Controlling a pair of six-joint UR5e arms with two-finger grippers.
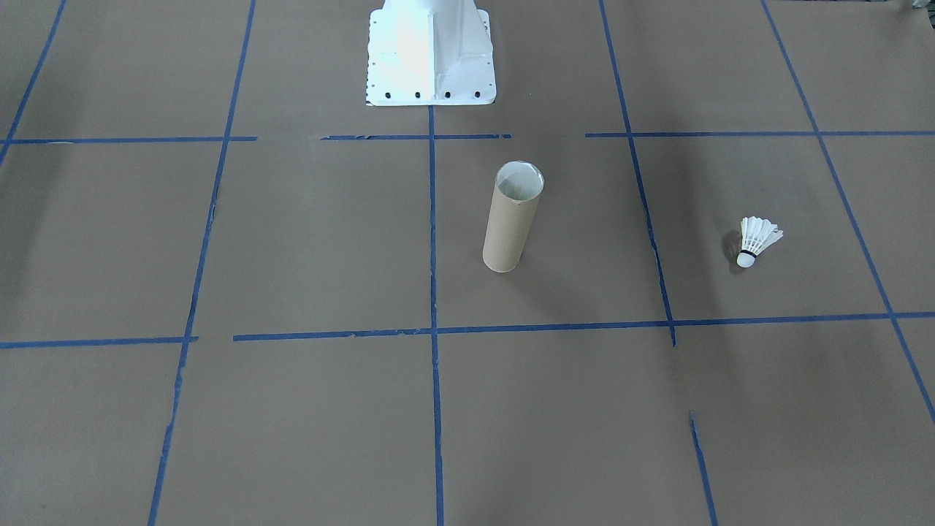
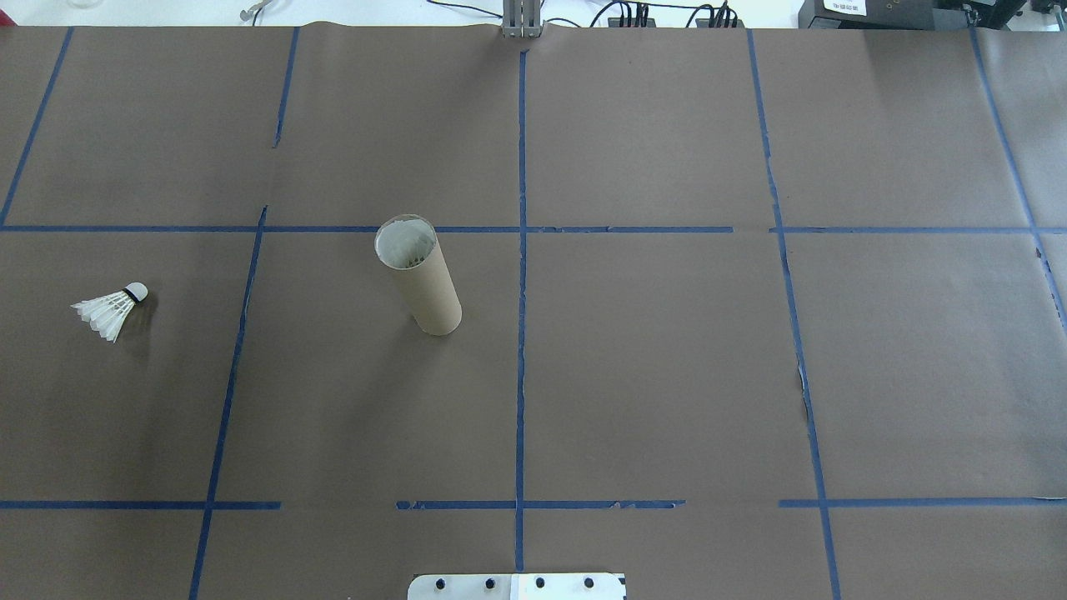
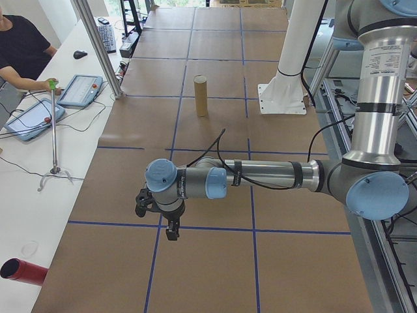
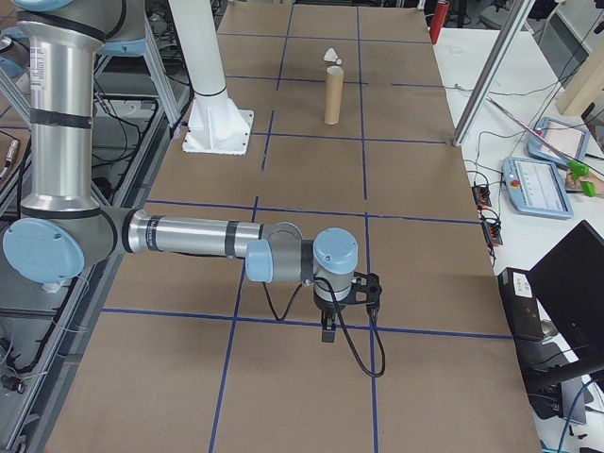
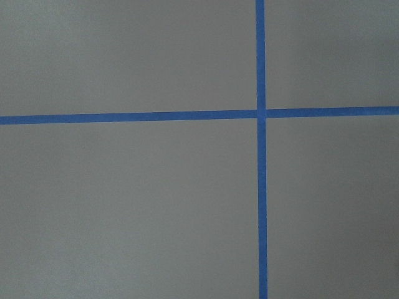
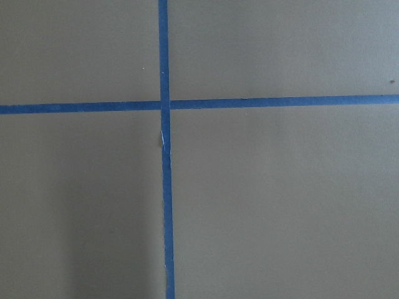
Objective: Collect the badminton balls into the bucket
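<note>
The left arm's fingers [image 3: 171, 233] hang high above the brown paper near a crossing of blue tape lines [image 5: 260, 114]; whether they are apart or together I cannot tell from this side. The same goes for the right arm's fingers [image 4: 327, 331], poised over another tape crossing. Both are well apart from the cardboard tube [image 2: 417, 275], which stands upright near the desk's [image 2: 667, 375] middle, mouth open. The shuttlecock [image 2: 112, 308] lies on its side, well off on the robot's left, outside the tube.
</note>
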